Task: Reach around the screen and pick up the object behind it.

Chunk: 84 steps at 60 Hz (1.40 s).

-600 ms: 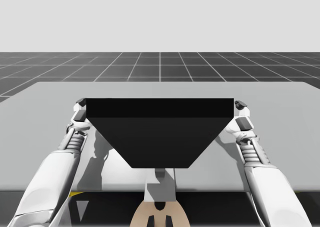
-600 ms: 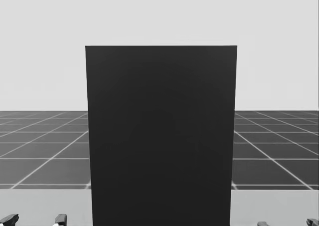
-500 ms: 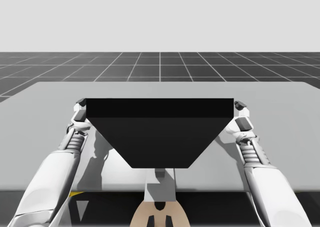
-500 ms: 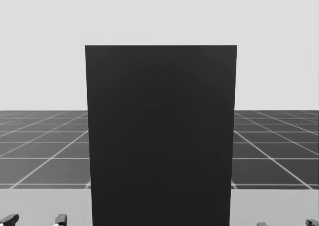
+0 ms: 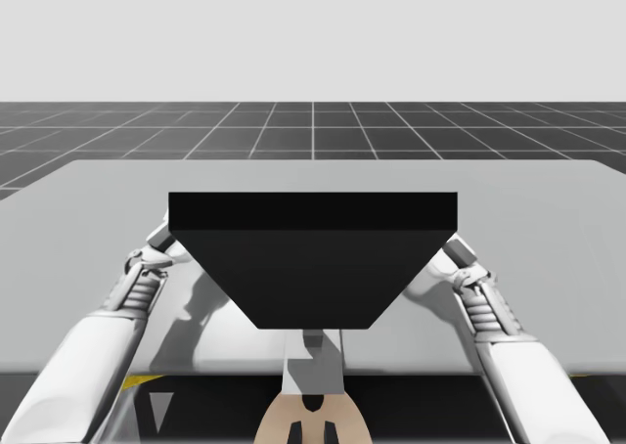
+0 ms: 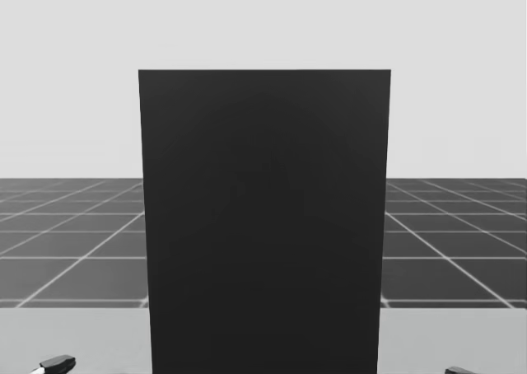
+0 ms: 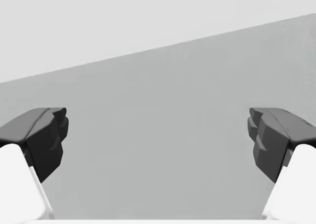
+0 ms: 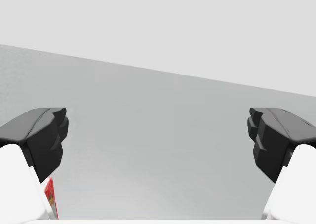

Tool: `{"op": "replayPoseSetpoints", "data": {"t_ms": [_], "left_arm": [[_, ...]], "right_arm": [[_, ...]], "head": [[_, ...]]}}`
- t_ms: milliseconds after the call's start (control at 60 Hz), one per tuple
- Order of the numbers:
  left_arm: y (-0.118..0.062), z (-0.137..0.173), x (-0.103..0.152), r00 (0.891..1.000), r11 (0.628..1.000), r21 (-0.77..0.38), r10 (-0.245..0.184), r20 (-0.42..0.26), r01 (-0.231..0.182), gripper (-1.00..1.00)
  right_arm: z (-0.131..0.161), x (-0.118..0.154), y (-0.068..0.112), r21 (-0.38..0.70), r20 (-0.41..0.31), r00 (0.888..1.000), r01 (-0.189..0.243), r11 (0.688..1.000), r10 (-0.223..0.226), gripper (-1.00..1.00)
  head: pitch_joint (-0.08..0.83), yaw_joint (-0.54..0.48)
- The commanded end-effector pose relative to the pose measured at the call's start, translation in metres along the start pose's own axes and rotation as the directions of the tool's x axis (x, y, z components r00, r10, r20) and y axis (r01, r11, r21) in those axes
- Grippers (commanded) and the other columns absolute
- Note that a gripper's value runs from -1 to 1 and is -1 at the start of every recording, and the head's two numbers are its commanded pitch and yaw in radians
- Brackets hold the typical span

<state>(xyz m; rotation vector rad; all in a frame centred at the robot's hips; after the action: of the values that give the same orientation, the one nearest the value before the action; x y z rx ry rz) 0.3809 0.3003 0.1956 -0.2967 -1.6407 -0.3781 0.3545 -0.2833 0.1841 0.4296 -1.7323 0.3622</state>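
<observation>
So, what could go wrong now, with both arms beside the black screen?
The black screen blocks the head view, so the reach is nearly blind. My left arm and right arm run close to its sides and could knock it. A red thing shows at one finger of my open right gripper, not centred between them; closing now would likely miss.

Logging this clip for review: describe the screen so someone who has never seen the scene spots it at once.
Start from the grey table; at its middle, between my left arm and right arm, stands the screen. It is an upright, flat, plain black panel, the only dark, tall thing on the pale tabletop, where the arms beside it are white.
</observation>
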Motion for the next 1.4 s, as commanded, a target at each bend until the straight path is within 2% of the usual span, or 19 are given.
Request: {"op": "replayPoseSetpoints", "data": {"t_ms": [17,100,117,167,250,333,417,467,500,633,650,683,750,800,817,983,1050,1217,1400], "left_arm": [[-0.014,0.012,0.003,1.000,0.973,-0.230,-0.002,0.006,0.003,-1.00],[-0.022,0.018,0.005,1.000,0.945,-0.327,-0.009,0.011,0.012,-1.00],[-0.025,0.021,0.004,1.000,0.932,-0.362,-0.023,0.014,0.027,-1.00],[-0.028,0.023,0.003,1.000,0.917,-0.397,-0.029,0.007,0.029,-1.00],[-0.036,0.026,-0.001,0.997,0.881,-0.471,-0.068,-0.020,0.051,-1.00],[-0.041,0.026,-0.005,0.994,0.865,-0.499,-0.095,-0.059,0.053,-1.00],[-0.044,0.025,-0.010,0.989,0.858,-0.509,-0.126,-0.082,0.067,-1.00],[-0.044,0.024,-0.011,0.988,0.857,-0.511,-0.130,-0.086,0.069,-1.00],[-0.045,0.024,-0.011,0.988,0.857,-0.511,-0.131,-0.087,0.069,-1.00],[-0.046,0.023,-0.012,0.987,0.856,-0.513,-0.133,-0.088,0.070,-1.00],[-0.047,0.022,-0.013,0.986,0.856,-0.511,-0.139,-0.089,0.075,-1.00],[-0.047,0.022,-0.013,0.986,0.856,-0.511,-0.141,-0.090,0.076,-1.00],[-0.048,0.021,-0.014,0.985,0.855,-0.512,-0.146,-0.091,0.079,-1.00],[-0.049,0.021,-0.015,0.984,0.855,-0.512,-0.151,-0.093,0.083,-1.00],[-0.050,0.021,-0.015,0.984,0.854,-0.513,-0.152,-0.093,0.083,-1.00],[-0.051,0.020,-0.016,0.983,0.852,-0.516,-0.158,-0.094,0.087,-1.00],[-0.051,0.020,-0.016,0.983,0.852,-0.516,-0.160,-0.094,0.089,-1.00],[-0.052,0.020,-0.016,0.981,0.852,-0.515,-0.169,-0.094,0.097,-1.00],[-0.055,0.020,-0.017,0.978,0.851,-0.513,-0.183,-0.095,0.110,-1.00]], "right_arm": [[0.004,0.002,0.017,0.199,0.035,0.999,0.021,0.980,-0.029,-1.00],[0.007,0.003,0.024,0.276,0.049,0.997,0.038,0.960,-0.054,-1.00],[0.009,0.003,0.027,0.311,0.052,0.997,0.042,0.949,-0.061,-1.00],[0.011,0.003,0.030,0.344,0.043,0.997,0.049,0.938,-0.068,-1.00],[0.013,0.001,0.037,0.408,0.004,0.997,0.064,0.911,-0.072,-1.00],[0.014,-0.002,0.038,0.416,-0.074,0.995,0.095,0.905,-0.071,-1.00],[0.010,-0.008,0.035,0.367,-0.124,0.989,0.123,0.922,-0.082,-1.00],[0.007,-0.014,0.032,0.324,-0.134,0.989,0.108,0.940,-0.068,-1.00],[0.005,-0.017,0.031,0.326,-0.137,0.988,0.117,0.938,-0.076,-1.00],[-0.007,-0.038,0.029,0.304,-0.130,0.989,0.102,0.947,-0.065,-1.00],[-0.010,-0.044,0.030,0.306,-0.125,0.991,0.091,0.948,-0.055,-1.00],[-0.013,-0.048,0.031,0.313,-0.138,0.988,0.104,0.944,-0.063,-1.00],[-0.021,-0.059,0.037,0.330,-0.139,0.990,0.081,0.940,-0.037,-1.00],[-0.028,-0.066,0.043,0.348,-0.155,0.987,0.090,0.933,-0.038,-1.00],[-0.032,-0.069,0.046,0.354,-0.151,0.988,0.066,0.933,-0.013,-1.00],[-0.048,-0.078,0.057,0.392,-0.159,0.987,0.068,0.918,-0.005,-1.00],[-0.051,-0.082,0.056,0.399,-0.157,0.988,0.051,0.916,0.013,-1.00],[-0.063,-0.094,0.053,0.382,-0.176,0.984,0.050,0.923,0.020,-1.00],[-0.077,-0.102,0.058,0.383,-0.178,0.983,0.038,0.923,0.033,-1.00]], "head": [[-0.025,0.00],[-0.021,0.00],[-0.019,0.00],[-0.017,0.00],[-0.011,-0.01],[-0.002,-0.01],[0.007,-0.02],[0.013,-0.02],[0.015,-0.02],[0.031,-0.04],[0.036,-0.04],[0.038,-0.04],[0.045,-0.04],[0.051,-0.04],[0.054,-0.04],[0.070,-0.05],[0.077,-0.05],[0.088,-0.05],[0.090,-0.06]]}}
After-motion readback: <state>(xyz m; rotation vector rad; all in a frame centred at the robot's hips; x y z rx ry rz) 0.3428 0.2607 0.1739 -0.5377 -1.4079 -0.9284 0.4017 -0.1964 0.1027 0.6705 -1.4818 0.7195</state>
